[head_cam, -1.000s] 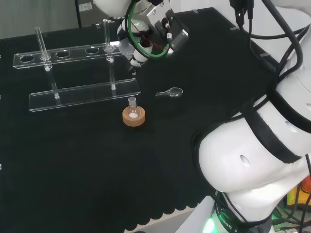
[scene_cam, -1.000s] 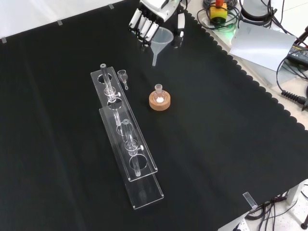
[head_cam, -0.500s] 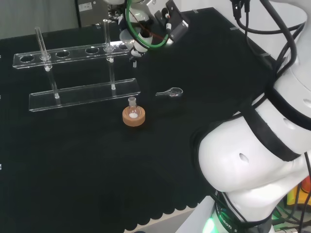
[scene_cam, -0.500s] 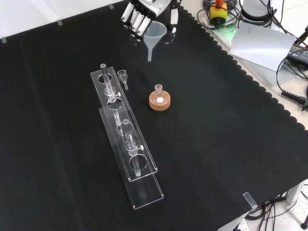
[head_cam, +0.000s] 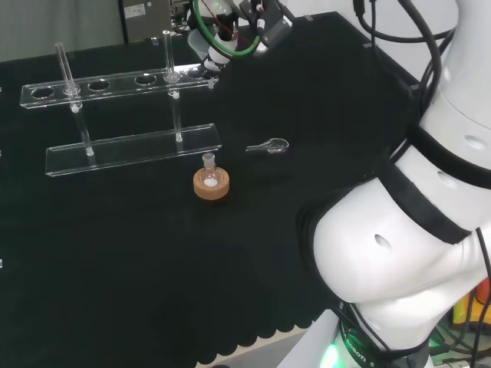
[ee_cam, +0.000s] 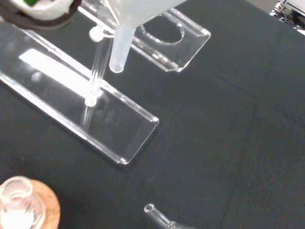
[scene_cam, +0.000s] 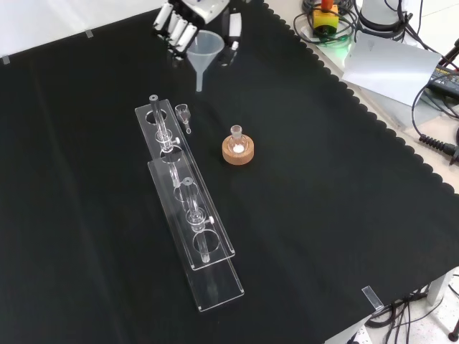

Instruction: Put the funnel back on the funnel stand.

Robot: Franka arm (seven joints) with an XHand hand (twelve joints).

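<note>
1. The tabletop (scene_cam: pixel 323 215), draped in black cloth, carries everything; the arm (head_cam: pixel 399 253) bulks white at the right of the head view.

2. The funnel stand (scene_cam: pixel 188 215) is a long clear two-tier rack with round holes in its upper shelf. In the front view it runs from mid-frame down toward the bottom; in the head view it lies across the left, with thin posts standing up.

3. The hand (scene_cam: pixel 183 18) has its fingers curled round the funnel (scene_cam: pixel 203 50), rim held, spout hanging down. Over the last second it has carried the funnel leftward in the front view, from above the flask toward the stand's far end — transport looks nearly done, and lowering into a hole is the step left, as I judge it.

4. The small flask (scene_cam: pixel 237 140) sits in its cork ring (scene_cam: pixel 237 152), just beside the stand, unmoved.

5. A small glass stopper (scene_cam: pixel 184 115) lies on the cloth near the stand's top end.

6. The wrist view gives what the others cannot: the spout hangs above the stand, a little aside from the end hole, not yet over it. The front view alone shows the curled fingers clearly — in the head view cables and wrist parts cover them.
</note>
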